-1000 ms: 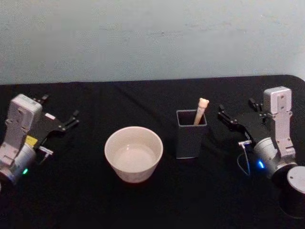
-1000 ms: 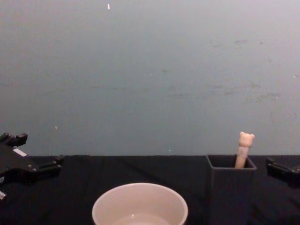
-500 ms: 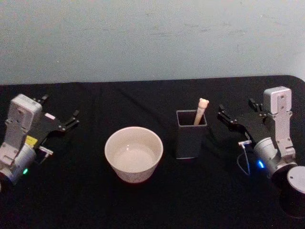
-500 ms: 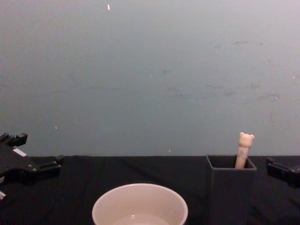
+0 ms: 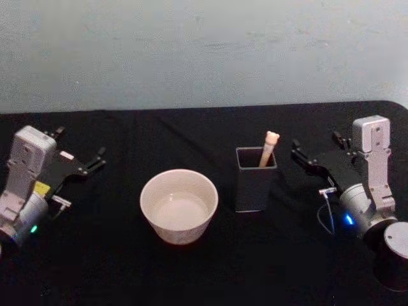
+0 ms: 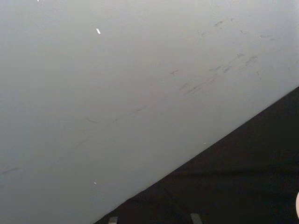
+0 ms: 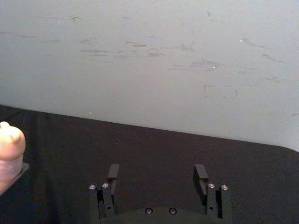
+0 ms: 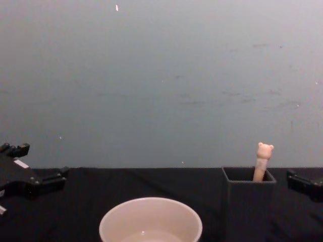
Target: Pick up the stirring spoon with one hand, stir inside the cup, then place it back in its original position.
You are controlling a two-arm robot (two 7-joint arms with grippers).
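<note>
Head view is showing the stirring spoon (image 5: 269,146) standing light, stiff; right gripper (image 5: 315,149) is gaping empty, so the bear-topped handle looks the place to pinch.

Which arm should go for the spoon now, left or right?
Right. The right gripper sits open just beside the holder with the spoon; the left gripper is beyond the cup.

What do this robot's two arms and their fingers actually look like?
Both arms are silver-grey metal with boxy wrist housings. Each ends in a black gripper, left gripper and right gripper, with thin black fingers. The left arm carries a yellow label and a green light; the right has a blue light and a thin looping cable.
</note>
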